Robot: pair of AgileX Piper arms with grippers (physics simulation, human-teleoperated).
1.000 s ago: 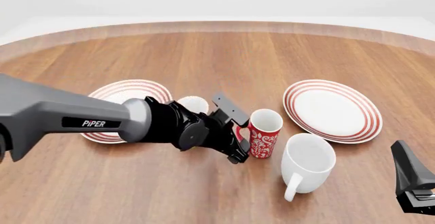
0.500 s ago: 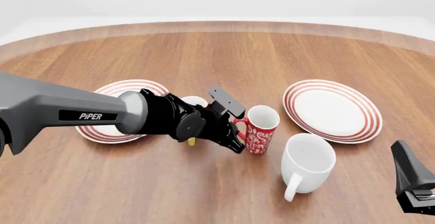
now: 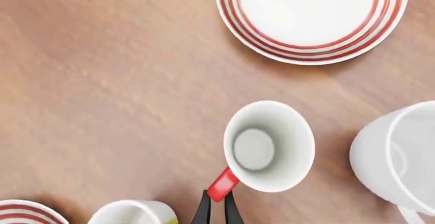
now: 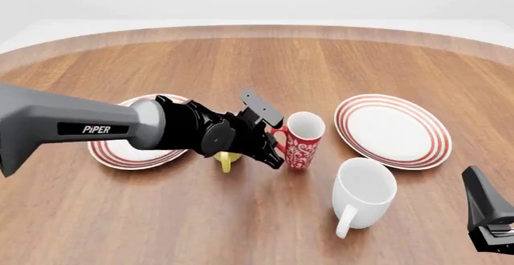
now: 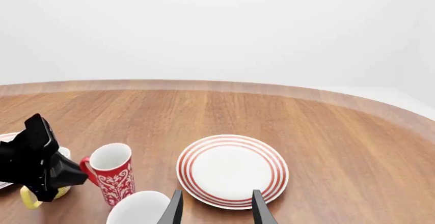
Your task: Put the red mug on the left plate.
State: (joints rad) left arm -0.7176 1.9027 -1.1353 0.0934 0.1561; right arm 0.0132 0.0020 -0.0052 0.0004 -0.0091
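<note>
Mid-task: my left gripper (image 3: 216,210) is clenched on the handle of the red mug (image 4: 302,140) (mid-table, tilted, seemingly lifted). Carry to the left plate (image 4: 119,152), near the table's left edge, remains. Right gripper (image 5: 216,210) parked, spread.

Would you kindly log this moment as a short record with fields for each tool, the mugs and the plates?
left tool: shut on the red mug's handle
red mug: lifted and tilted, between the two plates
left plate: partly hidden behind the left arm, nothing seen on it
right plate: bare
yellow mug: on the table, mostly hidden by the left tool
white mug: upright on the table, beside the red mug
right tool: open, holding nothing, away from the mugs
</note>
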